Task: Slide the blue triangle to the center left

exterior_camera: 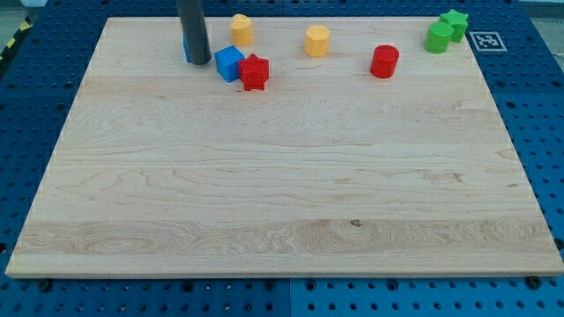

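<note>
my tip (198, 62), bare, holding nothing, hides most of the blue plastic triangle block (186, 48) far left; push it nearward, steadily.

blue cube (228, 62), red star (255, 71), yellow blocks (317, 40)

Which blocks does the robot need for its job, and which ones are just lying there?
For the job:
- blue block, mostly hidden behind the rod, shape unclear
- my tip, right against it

Just lying about:
- blue cube
- red star
- two yellow blocks
- red cylinder
- two green blocks
</note>
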Motion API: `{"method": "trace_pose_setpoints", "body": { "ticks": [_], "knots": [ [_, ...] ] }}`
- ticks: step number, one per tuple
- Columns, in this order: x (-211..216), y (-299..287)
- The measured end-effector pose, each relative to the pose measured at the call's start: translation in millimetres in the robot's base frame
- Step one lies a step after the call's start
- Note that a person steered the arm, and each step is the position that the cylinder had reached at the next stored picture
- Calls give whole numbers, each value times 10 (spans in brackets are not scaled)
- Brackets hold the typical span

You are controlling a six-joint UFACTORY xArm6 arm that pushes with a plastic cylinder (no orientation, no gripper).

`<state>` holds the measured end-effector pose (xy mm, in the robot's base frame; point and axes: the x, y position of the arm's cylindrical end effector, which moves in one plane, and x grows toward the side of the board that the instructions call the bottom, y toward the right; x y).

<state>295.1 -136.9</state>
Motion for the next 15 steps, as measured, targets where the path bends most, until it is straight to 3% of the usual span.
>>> {"method": "trace_pose_setpoints", "body": {
  "ticks": [3, 4, 6, 10, 15],
  "knots": [
    [-198, 295],
    [-464, 323],
    [-589, 149],
    [-399, -428],
    [563, -522]
  ]
}}
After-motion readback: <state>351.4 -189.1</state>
